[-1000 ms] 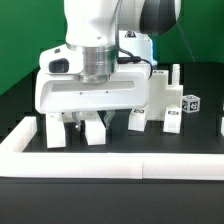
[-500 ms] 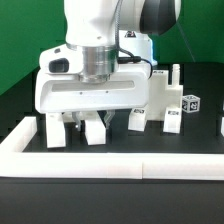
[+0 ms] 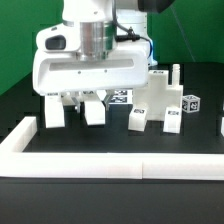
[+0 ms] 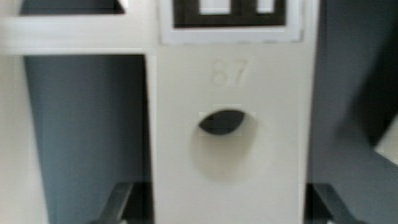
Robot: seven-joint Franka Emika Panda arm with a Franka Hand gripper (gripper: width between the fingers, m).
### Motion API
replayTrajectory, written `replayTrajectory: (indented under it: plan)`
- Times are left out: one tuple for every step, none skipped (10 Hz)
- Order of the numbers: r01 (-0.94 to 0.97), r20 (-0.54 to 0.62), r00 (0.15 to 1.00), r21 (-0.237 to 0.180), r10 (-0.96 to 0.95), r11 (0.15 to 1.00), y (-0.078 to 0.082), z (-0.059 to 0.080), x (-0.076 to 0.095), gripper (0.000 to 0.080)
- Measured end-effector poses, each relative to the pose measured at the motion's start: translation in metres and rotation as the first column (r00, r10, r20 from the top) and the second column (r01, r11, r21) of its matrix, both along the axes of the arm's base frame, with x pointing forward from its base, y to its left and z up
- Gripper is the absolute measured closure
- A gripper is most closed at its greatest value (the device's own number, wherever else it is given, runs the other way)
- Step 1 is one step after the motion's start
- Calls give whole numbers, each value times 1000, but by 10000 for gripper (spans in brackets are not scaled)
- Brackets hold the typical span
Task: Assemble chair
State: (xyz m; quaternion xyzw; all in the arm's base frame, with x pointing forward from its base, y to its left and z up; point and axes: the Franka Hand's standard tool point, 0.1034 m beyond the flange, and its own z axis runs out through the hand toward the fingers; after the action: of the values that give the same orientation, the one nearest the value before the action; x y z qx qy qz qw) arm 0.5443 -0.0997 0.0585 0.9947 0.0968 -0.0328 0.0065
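My gripper (image 3: 78, 100) hangs over the table's left half in the exterior view. It is shut on a white chair part (image 3: 95, 112), whose two blocky ends hang below the hand, clear of the table. In the wrist view the gripper (image 4: 226, 205) has its dark fingers (image 4: 128, 200) on either side of the part's flat white bar (image 4: 228, 90). That bar carries a round dark hole and a tag (image 4: 228, 15). More white chair parts (image 3: 158, 98) with tags stand to the exterior view's right of the gripper.
The long white border wall (image 3: 110, 162) runs along the front and turns up at the left corner. A small tagged cube-like piece (image 3: 190, 102) stands at the right behind the other parts. The table top is black.
The gripper has risen with the white part in it. The part's two blocky ends now sit higher than before, off the table.
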Motion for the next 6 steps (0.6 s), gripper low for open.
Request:
replayTrajectory:
  plan:
    - [6,10,1000,5,-6,1000,4,10,0,511]
    - [10,21,1000,9,-10,1000,8,19,3,511]
    - [13,23,1000,11,-13,1000,12,23,5,511]
    - [10,22,1000,10,-11,1000,12,20,6,511]
    - [11,20,1000,10,-11,1000,12,19,5,511]
    - [11,19,1000,10,-11,1000,12,19,5,511]
